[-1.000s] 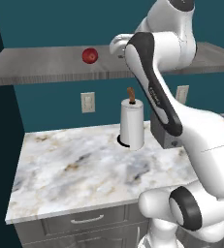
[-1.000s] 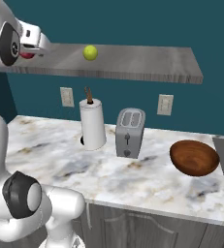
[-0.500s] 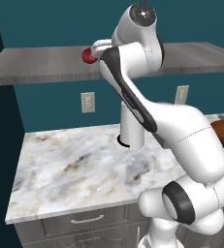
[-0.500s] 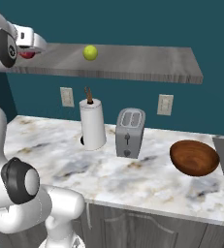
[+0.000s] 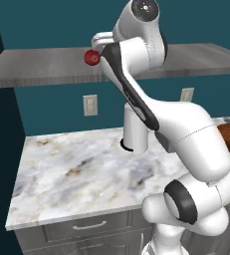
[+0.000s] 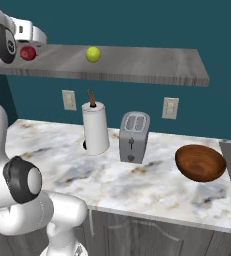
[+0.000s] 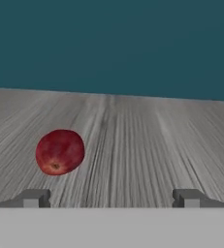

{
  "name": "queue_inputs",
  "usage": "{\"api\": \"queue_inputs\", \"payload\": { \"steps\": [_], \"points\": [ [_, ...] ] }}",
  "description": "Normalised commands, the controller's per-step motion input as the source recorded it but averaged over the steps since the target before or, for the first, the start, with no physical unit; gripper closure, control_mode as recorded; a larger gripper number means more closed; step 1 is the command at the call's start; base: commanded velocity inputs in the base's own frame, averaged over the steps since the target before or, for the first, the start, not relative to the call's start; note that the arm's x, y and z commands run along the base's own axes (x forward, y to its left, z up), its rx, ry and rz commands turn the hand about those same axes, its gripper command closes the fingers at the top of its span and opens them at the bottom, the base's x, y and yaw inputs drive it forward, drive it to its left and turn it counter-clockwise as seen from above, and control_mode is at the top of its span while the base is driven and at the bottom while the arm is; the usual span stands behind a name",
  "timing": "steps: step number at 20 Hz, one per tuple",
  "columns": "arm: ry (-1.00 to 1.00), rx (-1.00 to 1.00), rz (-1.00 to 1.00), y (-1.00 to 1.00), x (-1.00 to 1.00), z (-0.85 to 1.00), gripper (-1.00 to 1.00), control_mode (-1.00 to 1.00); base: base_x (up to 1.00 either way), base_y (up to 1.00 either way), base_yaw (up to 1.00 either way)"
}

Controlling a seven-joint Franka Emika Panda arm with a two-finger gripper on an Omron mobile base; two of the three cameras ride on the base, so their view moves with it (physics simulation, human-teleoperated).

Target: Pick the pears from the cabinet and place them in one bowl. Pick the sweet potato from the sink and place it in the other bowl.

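A: The tool (image 7: 111, 197) is held level over the grey cabinet (image 7: 147, 145) with its jaws spread wide and nothing between them. The red apple (image 7: 60, 151) sits on the cabinet, ahead and off toward the left fingertip (image 7: 32, 197).

B: Then a sideways shift is called for before any closing. The apple should be brought midway between the tips, the approach kept low and level, and the jaws shut only once the fruit is well inside. A round fruit is likely to roll if it is nudged by one finger first.

A: The yellow-green fruit (image 6: 93, 54) is seen in the right base view, further along the cabinet, well apart from the red one. The dark wooden bowl (image 6: 200, 162) is also shown there, on the marble surface (image 6: 62, 165) beyond the toaster (image 6: 133, 136) and the paper towel roll (image 6: 95, 128).

B: From the hand, none of that is shown, but the apple's offset is.
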Motion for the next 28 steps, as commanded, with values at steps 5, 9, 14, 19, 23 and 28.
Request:
{"api": "queue_inputs", "payload": {
  "steps": [5, 9, 14, 19, 23, 28],
  "points": [
    [0.02, 0.06, 0.05, 0.00, 0.00, -0.04, -1.00, -1.00, 0.00, 0.00, 0.00],
    [0.00, 0.12, 0.11, 0.04, 0.00, -0.19, -1.00, -1.00, 0.00, 0.00, 0.00],
    [0.00, 0.15, 0.12, 0.00, 0.00, -0.06, -1.00, -1.00, 0.00, 0.00, 0.00],
    [0.04, 0.10, 0.10, 0.04, 0.00, 0.00, -1.00, -1.00, 0.00, 0.00, 0.00],
    [0.04, 0.00, 0.00, 0.00, 0.00, 0.00, -1.00, -1.00, 0.00, 0.00, 0.00],
    [0.00, 0.00, 0.00, 0.06, 0.09, -0.07, -1.00, -1.00, 0.00, 0.00, 0.00]
  ]
}}
